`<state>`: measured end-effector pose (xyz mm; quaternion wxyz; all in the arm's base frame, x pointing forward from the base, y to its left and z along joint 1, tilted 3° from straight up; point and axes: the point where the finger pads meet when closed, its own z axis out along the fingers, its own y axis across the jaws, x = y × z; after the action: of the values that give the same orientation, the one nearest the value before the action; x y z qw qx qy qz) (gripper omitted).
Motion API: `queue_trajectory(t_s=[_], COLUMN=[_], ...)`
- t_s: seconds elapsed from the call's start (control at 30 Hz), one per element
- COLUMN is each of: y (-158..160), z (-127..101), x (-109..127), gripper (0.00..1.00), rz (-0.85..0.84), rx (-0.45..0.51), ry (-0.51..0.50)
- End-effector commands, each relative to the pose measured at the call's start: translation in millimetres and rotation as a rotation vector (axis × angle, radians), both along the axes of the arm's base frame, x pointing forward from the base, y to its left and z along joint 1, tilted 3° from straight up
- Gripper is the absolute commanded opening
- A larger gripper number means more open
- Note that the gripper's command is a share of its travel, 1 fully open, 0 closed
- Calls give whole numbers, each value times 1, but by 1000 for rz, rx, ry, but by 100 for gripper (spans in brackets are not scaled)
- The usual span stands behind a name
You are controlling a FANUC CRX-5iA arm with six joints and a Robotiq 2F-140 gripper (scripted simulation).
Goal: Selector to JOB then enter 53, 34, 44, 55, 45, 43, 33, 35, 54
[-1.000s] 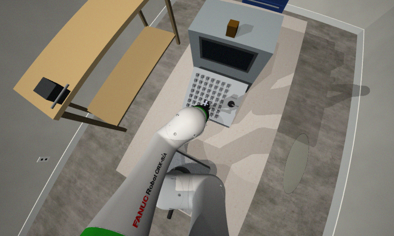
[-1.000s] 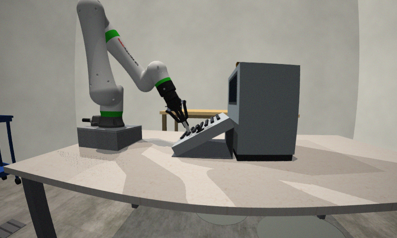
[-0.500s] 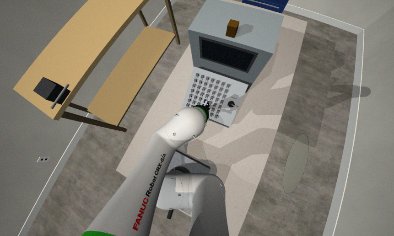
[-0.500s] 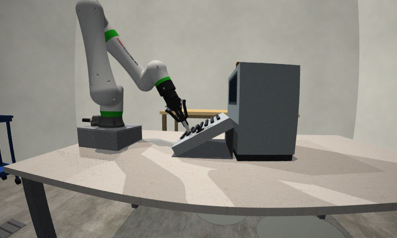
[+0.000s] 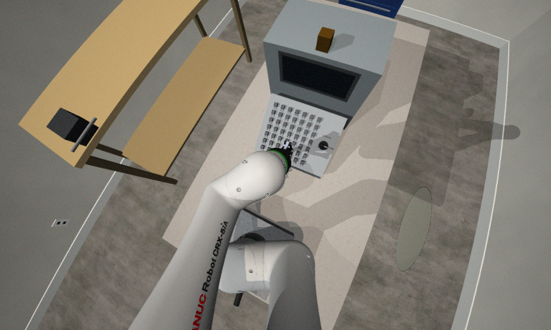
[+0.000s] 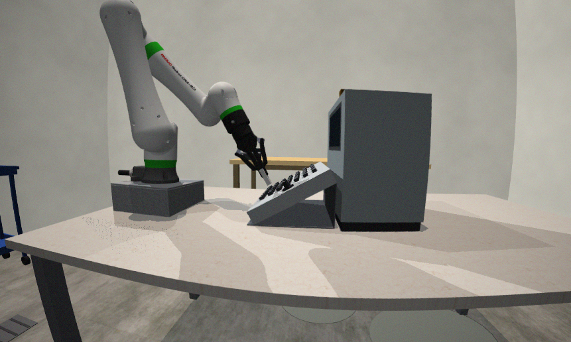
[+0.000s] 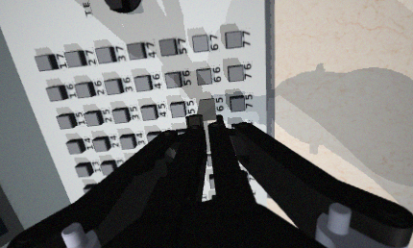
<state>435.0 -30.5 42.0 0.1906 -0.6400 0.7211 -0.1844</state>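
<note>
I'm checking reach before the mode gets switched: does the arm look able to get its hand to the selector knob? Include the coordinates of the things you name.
Probably yes: the hand (image 5: 287, 144) (image 6: 268, 183) (image 7: 207, 111) is at nearby keys, and nothing visible stands between it and the knob (image 5: 322, 144).

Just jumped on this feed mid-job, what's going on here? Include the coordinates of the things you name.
The arm has its gripper (image 5: 286, 144) (image 6: 269, 183) (image 7: 207, 111), shut with nothing in it, down close to the sloped keypad panel (image 5: 330, 153) (image 6: 257, 211) (image 7: 27, 29). In the wrist view the fingertips are near keys 55 (image 7: 178, 109) and 65 (image 7: 206, 109); whether they touch one, I can't tell. No key in sight looks lit. The selector (image 5: 323, 145) (image 7: 123, 4) sits off to the side, untouched, and its setting isn't readable from these views.
</note>
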Motion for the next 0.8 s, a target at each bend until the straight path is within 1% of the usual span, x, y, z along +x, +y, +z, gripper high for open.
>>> queue_trajectory(t_s=[0.0,0.23,0.77], y=[0,1,1], z=[4,10,10], x=[-2,-5,-5], gripper=[0,0,0], rz=[1,1,1], rx=[0,0,0], ry=[-2,-2,-2])
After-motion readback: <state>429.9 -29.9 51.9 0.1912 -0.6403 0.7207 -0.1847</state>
